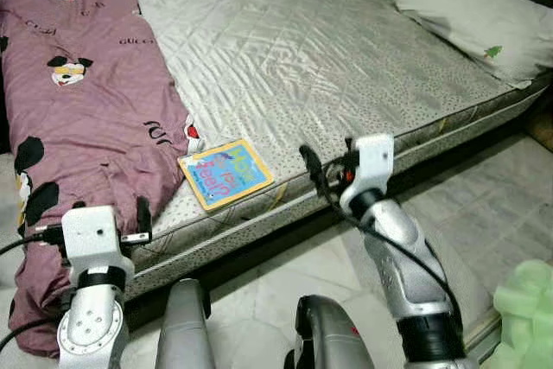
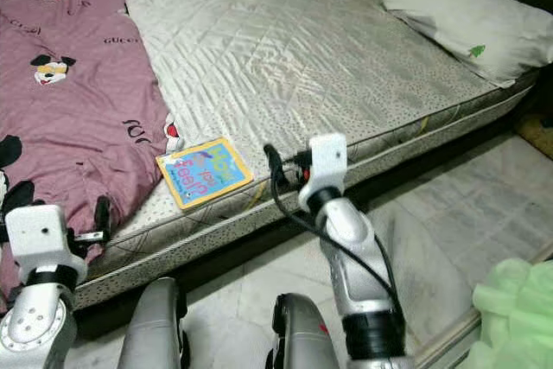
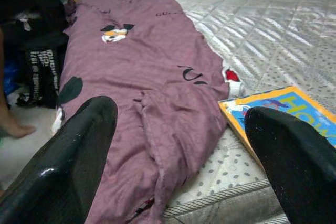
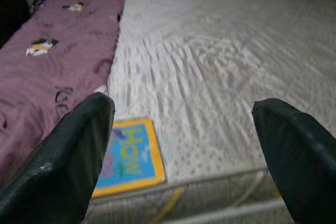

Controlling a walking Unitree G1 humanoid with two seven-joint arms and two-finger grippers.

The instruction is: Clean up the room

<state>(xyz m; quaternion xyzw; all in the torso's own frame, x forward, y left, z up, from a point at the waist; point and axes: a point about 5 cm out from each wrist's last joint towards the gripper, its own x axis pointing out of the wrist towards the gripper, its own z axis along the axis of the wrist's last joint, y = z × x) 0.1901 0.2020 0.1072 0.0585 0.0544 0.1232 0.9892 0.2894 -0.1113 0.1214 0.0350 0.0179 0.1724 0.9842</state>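
Evidently, the approach step is in hand: nothing has been gripped yet, and both arms are held up before the near edge of the bare mattress (image 1: 346, 58). A picture book (image 1: 225, 174) with a yellow border lies flat on the mattress close to that near edge, its left corner just beside, perhaps touching, the hem of the mauve cartoon-print quilt (image 1: 86, 101) that is spread along the mattress's left side and spills over the near left corner. A white pillow (image 1: 479, 19) is seen at the far right corner. The right gripper (image 4: 181, 145) is held with its fingers wide apart and empty, at the near edge just to the right of the book; the left gripper (image 3: 181, 150) is likewise spread and empty, by the quilt's drooping end. As a judgement, the book is the likeliest next item: the right gripper would have to be carried leftward and a finger slid under its near edge, since it lies flat.
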